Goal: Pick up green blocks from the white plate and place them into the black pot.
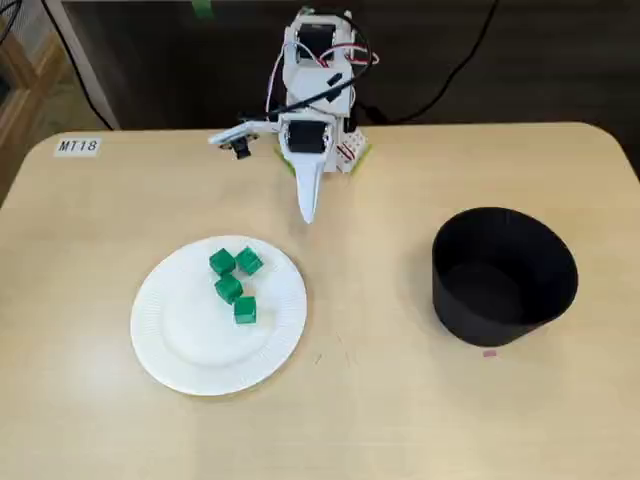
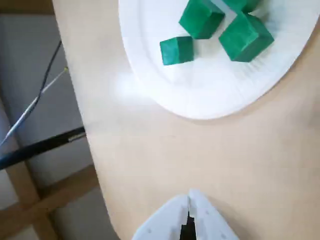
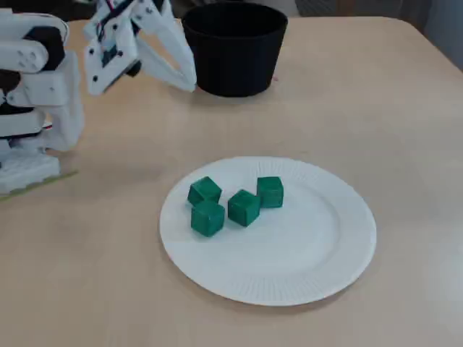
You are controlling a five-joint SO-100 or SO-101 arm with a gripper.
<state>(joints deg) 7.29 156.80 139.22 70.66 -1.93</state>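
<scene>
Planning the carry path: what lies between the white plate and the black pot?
Nothing: bare table between white plate and black pot, in both fixed views.

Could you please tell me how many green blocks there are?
4 green blocks on the white plate: two side by side, two below them. None visible in the black pot.

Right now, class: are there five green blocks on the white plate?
No, a fixed view shows only four green blocks lying on the white plate.
</scene>
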